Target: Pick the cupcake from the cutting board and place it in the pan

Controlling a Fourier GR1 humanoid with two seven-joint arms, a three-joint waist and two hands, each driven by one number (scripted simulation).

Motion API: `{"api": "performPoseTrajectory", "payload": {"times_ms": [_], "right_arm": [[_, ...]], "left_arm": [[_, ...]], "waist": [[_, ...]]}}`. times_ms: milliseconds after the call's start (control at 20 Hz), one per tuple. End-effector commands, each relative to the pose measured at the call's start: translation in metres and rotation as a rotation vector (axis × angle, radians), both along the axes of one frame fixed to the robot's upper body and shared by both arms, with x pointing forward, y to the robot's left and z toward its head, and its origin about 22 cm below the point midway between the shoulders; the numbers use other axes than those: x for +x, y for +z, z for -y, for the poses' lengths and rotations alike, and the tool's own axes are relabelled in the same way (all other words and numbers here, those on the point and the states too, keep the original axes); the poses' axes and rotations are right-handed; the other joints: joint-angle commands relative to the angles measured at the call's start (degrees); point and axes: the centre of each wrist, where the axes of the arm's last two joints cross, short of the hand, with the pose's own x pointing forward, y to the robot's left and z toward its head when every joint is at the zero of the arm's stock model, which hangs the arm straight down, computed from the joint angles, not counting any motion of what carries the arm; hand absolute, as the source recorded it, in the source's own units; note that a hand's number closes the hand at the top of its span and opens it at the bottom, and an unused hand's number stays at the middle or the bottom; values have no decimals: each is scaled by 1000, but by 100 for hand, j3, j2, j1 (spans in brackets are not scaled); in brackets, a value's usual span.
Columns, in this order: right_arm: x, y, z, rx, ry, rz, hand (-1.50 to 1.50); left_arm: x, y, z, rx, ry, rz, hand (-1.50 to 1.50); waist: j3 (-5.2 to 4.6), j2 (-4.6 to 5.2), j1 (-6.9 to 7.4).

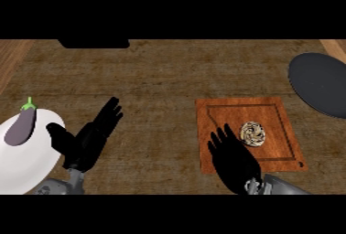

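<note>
I see cupcake (253, 134) just up-right of my right hand (233, 161) | fingers spread, holding nothing | left hand (86, 137) well apart, fingers straight | pan (323, 84) farther right

No lettering, label, brand mark, number or sign can be read anywhere on the counter (169, 77), nor on the cutting board (229, 114), the cupcake (253, 134), the pan (321, 84), the plate (27, 164) or the eggplant (20, 128).
</note>
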Motion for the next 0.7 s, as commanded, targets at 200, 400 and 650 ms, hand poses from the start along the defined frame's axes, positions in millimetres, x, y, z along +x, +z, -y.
{"api": "performPoseTrajectory", "payload": {"times_ms": [200,400,650], "right_arm": [[-21,-29,-14,-35,-59,66,-150],[2,-25,6,-82,-15,161,-150],[14,-21,30,-102,-33,203,-150]], "left_arm": [[-5,-10,15,7,-4,-12,0],[2,9,12,-14,-15,1,0],[-12,7,7,-19,-6,-3,0]], "waist": [[7,23,32],[8,25,56],[8,20,56]]}}
